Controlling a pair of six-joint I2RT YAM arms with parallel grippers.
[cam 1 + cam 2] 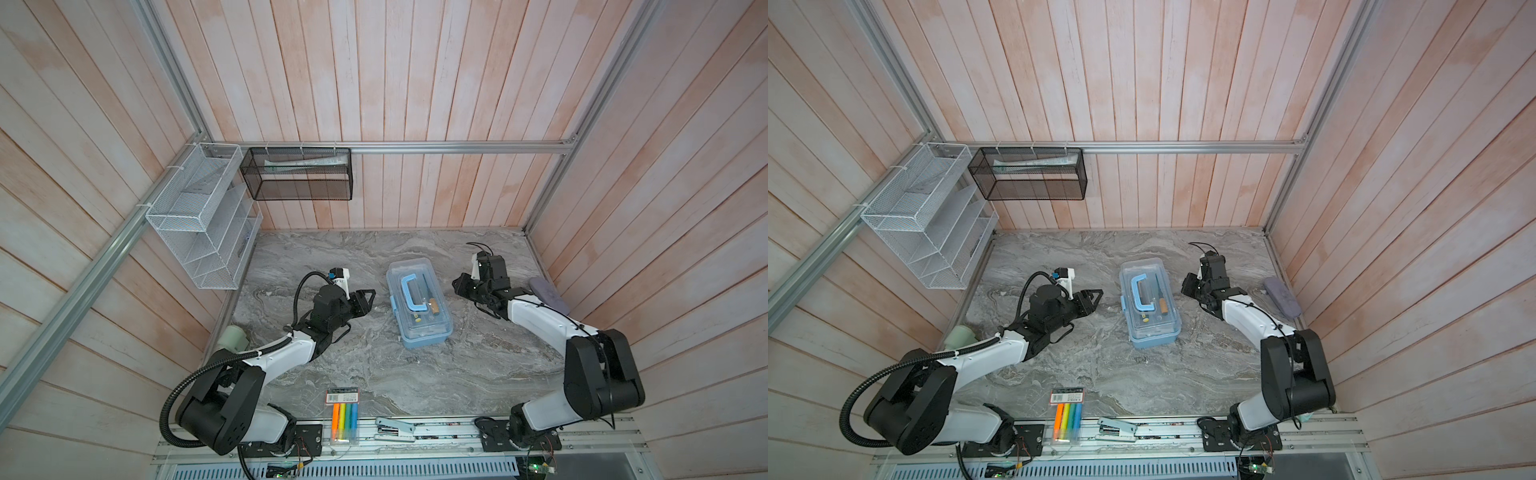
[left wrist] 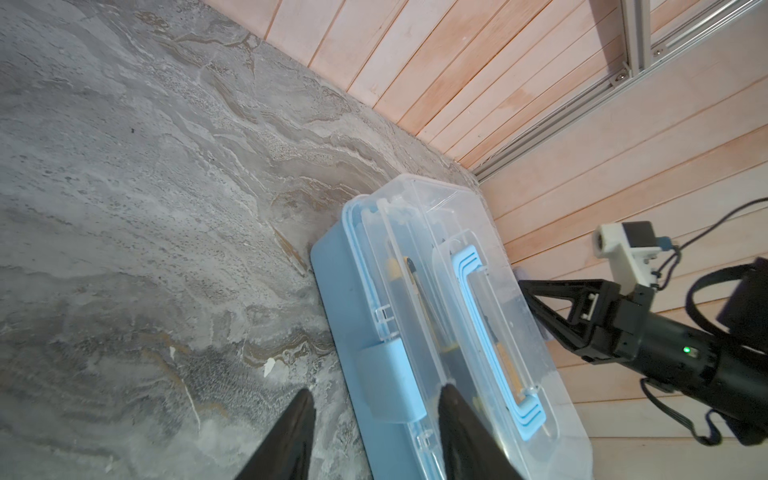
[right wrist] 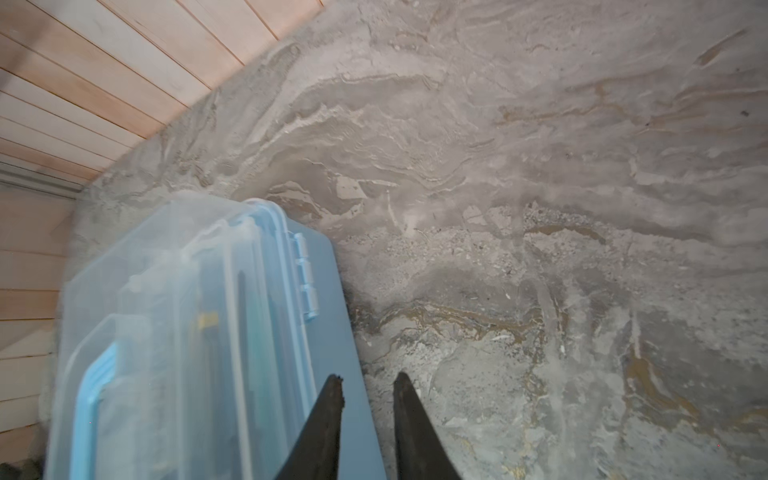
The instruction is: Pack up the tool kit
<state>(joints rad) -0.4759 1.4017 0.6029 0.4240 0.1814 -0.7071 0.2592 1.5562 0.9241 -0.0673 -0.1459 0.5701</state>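
The tool kit [image 1: 419, 309] [image 1: 1150, 309] is a light blue box standing mid-table, its clear lid down and its blue handle [image 1: 413, 293] lying flat; tools show through the lid. My left gripper [image 1: 371, 300] [image 1: 1098, 297] hangs just left of the box, open and empty. In the left wrist view the gripper [image 2: 376, 397] has its jaws apart in front of the blue latch [image 2: 388, 374], without touching it. My right gripper [image 1: 456, 286] [image 1: 1185, 286] sits just right of the box. The right wrist view shows this gripper [image 3: 368, 378] narrowly open and empty beside the hinge side of the tool kit [image 3: 187, 332].
A flat pack of coloured markers [image 1: 344, 415] and a stapler [image 1: 395, 428] lie at the front edge. A grey-lilac case [image 1: 548, 295] rests by the right wall. A white wire rack [image 1: 199, 216] and a black mesh basket [image 1: 299, 174] hang at the back left. A pale cup [image 1: 232, 338] stands behind the left arm.
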